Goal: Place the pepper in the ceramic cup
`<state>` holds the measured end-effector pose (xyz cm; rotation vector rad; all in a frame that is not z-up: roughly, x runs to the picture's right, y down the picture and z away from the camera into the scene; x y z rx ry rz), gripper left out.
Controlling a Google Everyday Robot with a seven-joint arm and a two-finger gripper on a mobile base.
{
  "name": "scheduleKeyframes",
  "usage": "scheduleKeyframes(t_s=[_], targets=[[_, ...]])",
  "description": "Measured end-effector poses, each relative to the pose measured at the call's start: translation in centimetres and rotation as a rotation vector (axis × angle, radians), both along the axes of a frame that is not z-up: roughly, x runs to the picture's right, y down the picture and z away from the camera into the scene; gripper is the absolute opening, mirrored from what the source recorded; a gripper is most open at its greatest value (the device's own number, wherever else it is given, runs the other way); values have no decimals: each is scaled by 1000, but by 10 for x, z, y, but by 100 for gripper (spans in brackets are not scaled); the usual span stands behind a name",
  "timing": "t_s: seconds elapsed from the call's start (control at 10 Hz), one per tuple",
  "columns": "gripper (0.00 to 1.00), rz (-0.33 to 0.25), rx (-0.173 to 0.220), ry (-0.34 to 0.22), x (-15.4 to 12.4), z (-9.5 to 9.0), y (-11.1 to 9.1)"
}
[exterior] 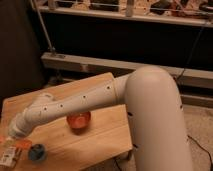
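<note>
Gripper (15, 133) sits low over the table's (102, 137) front-left corner; open or closed, can't tell. Pepper (23, 145) is right there too, beside the blue cup (36, 152), not in it. Probably light, smooth, a bit slick, so a pinch across mid-length suits it. Cup is small and may tip. Orange bowl (78, 120) stands well apart.

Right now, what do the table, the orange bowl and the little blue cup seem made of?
Table: pale wood, matte, faint grain shows. Orange bowl: glossy, maybe plastic or glazed ceramic. Blue cup: smooth, perhaps glazed ceramic; unclear. The pincer hangs at the table's left edge, above the cup.
</note>
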<state>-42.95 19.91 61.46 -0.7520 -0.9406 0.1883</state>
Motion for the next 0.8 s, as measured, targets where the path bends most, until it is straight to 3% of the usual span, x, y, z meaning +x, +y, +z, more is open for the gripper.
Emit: scheduleKeyframes(t_s=[0.6, 0.8], targets=[[0, 41, -39, -60, 21, 11, 5], [0, 71, -70, -82, 29, 17, 5]])
